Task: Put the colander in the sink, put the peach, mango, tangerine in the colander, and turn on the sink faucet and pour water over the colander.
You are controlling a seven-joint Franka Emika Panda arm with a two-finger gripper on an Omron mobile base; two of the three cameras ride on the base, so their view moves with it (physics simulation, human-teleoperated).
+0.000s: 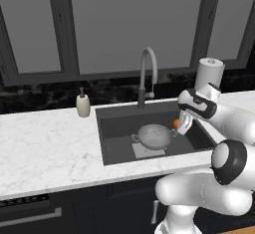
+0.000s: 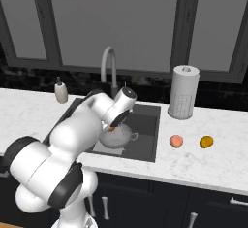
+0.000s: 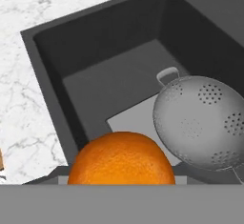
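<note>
Orange and round, the tangerine (image 3: 122,158) filled the bottom of the hand view, pinched between the fingers of the gripper (image 1: 182,125), which hid the lower part of the fruit. It hung above the sink (image 1: 114,128), near the right-hand rim of the colander (image 1: 154,136) and not yet over its bowl. The colander sat on the sink floor, partly on a pale mat (image 1: 142,151), apparently with nothing in it.

By my reading, the first step was done and the tangerine was about to go in. The peach (image 2: 176,141) and the mango (image 2: 206,141) lay on the counter (image 2: 203,159) right of the sink, near each other but apart. The faucet (image 1: 148,73) stood behind the basin with no water running, so rinsing remained.

White marble countertop ran to both sides, with a soap dispenser (image 1: 83,103) on the left, a paper towel roll (image 2: 183,92) on the right, and dark-framed windows (image 1: 129,19) behind.
</note>
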